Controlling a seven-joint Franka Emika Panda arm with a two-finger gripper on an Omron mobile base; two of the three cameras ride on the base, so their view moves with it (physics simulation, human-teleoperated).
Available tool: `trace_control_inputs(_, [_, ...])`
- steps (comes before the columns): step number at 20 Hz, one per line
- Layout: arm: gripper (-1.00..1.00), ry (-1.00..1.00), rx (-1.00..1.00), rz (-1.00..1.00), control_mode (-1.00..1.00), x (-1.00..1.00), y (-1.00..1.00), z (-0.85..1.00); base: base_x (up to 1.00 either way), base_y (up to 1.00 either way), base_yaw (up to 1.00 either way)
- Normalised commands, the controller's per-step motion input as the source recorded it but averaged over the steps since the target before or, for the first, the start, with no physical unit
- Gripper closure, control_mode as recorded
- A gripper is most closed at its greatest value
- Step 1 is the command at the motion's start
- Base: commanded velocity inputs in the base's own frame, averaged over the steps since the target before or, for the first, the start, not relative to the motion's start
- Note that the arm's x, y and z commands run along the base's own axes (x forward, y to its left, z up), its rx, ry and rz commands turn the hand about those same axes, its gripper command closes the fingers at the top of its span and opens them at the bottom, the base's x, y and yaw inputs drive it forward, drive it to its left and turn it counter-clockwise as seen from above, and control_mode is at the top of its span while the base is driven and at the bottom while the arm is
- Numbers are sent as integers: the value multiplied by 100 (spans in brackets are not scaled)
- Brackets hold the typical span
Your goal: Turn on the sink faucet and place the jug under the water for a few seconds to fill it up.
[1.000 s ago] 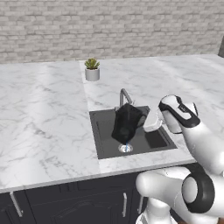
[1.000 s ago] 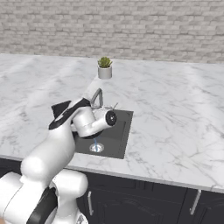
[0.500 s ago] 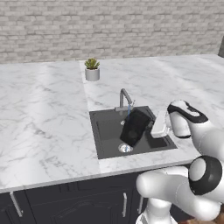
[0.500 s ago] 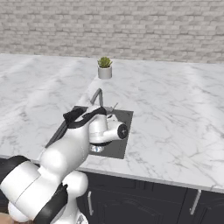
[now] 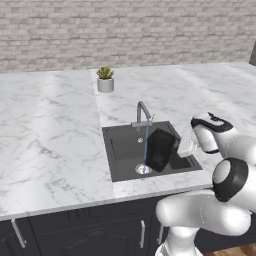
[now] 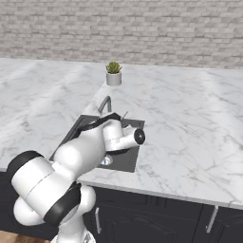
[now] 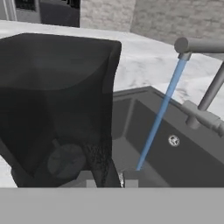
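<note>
Hanging tilted in the sink (image 5: 117,150) just beside the water (image 5: 146,142) from the faucet (image 5: 142,112), the jug (image 5: 160,148) looks stiff, light but heavier once filling, so the gripper (image 5: 181,147), clenched on it, should hold firmly.

— We get flat, even, bright rendered light in both base views; the marble bench (image 5: 50,130) shows no glare.
— We agree. The sink (image 5: 120,150) reads dark, with soft shadow inside. In the hand view the jug (image 7: 57,105) at left looks murky, edges slightly soft, textures coarse.
</note>
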Motion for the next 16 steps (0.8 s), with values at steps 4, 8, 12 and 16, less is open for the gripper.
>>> trace_control_inputs(4, [100, 7, -7, -3, -100, 10, -17, -12, 0, 0, 0])
trace_control_inputs(8, [100, 13, -5, -11, -100, 18, -9, -5, 0, 0, 0])
trace_control_inputs(12, [100, 19, -1, -18, -100, 26, 0, -1, 0, 0, 0])
trace_control_inputs(16, [100, 16, 0, -23, -100, 27, 0, 0, 0, 0, 0])
